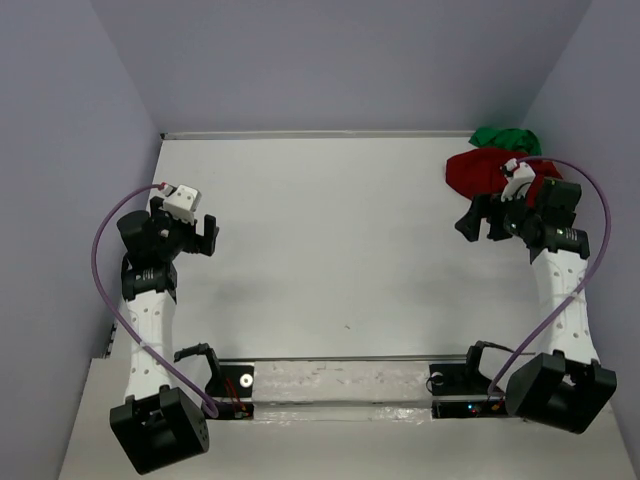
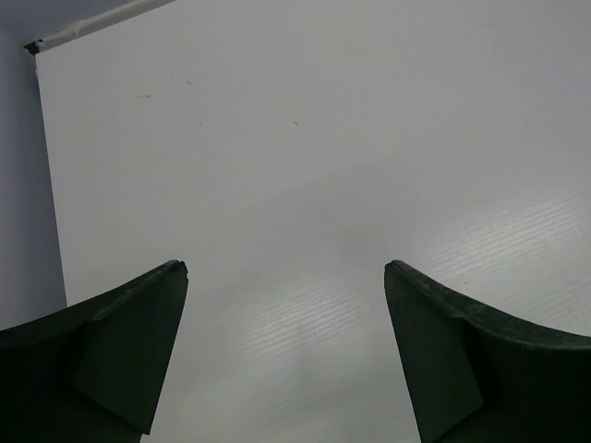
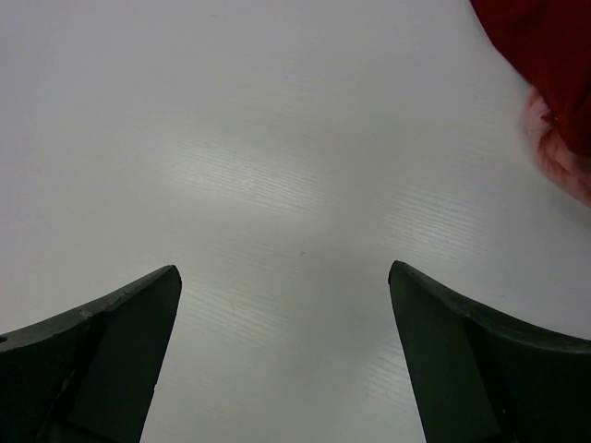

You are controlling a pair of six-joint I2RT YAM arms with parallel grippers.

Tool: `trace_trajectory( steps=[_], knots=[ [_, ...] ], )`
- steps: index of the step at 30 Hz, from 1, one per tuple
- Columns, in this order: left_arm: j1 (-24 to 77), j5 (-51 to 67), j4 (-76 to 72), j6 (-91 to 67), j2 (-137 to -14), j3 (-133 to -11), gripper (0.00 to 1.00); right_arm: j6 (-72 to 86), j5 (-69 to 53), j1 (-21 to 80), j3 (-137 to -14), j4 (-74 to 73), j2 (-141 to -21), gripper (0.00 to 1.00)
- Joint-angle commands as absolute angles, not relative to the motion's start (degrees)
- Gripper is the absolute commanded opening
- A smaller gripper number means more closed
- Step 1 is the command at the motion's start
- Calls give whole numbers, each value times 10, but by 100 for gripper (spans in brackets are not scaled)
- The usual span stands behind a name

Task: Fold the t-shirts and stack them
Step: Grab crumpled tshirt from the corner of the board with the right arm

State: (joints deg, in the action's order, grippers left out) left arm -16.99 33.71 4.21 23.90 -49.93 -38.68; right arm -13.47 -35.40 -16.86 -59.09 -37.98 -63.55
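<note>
The white desk (image 1: pixel 330 250) carries the t-shirts as a crumpled heap in its far right corner, right against the back edge. The dark red t-shirt (image 1: pixel 472 172) lies bunched at the front of the heap, and the bright green t-shirt (image 1: pixel 506 138) sits just behind it, touching it, nearest the back wall. From above no pink cloth can be made out, as the right arm covers the near side of the heap. The right wrist view shows the dark red t-shirt (image 3: pixel 545 55) at its upper right edge and, just below it, a blurred strip of salmon pink cloth (image 3: pixel 559 157); how that piece lies cannot be told. None of the shirts is folded. The right pincer (image 1: pixel 481 225) hangs just beside the heap on its near left side, jaws spread wide, with only bare desk between its two dark fingers (image 3: pixel 111 351) and no cloth touched. The left pincer (image 1: pixel 203 237) is well apart from the shirts, over the left side of the desk near the left wall, its jaws also spread wide and holding nothing; its wrist view shows plain white desk between the fingers (image 2: pixel 120 351). A purple cable (image 1: pixel 105 260) loops along the left arm.
</note>
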Motion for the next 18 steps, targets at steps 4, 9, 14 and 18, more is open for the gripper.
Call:
trace_trajectory(
  steps=[4,9,14,18],
  knots=[
    [-172,368,38,255,-499,-392,99,-137,-314,-171,-583,-340,-587,100],
    [-172,357,35,252,-494,-388,99,-118,-285,-171,-577,-315,-614,100],
    [-172,352,26,240,-480,-385,99,-88,-249,-171,-644,-302,-685,100],
    [-172,348,12,236,-472,-381,99,-113,-99,-171,-740,-316,-785,100]
  ],
)
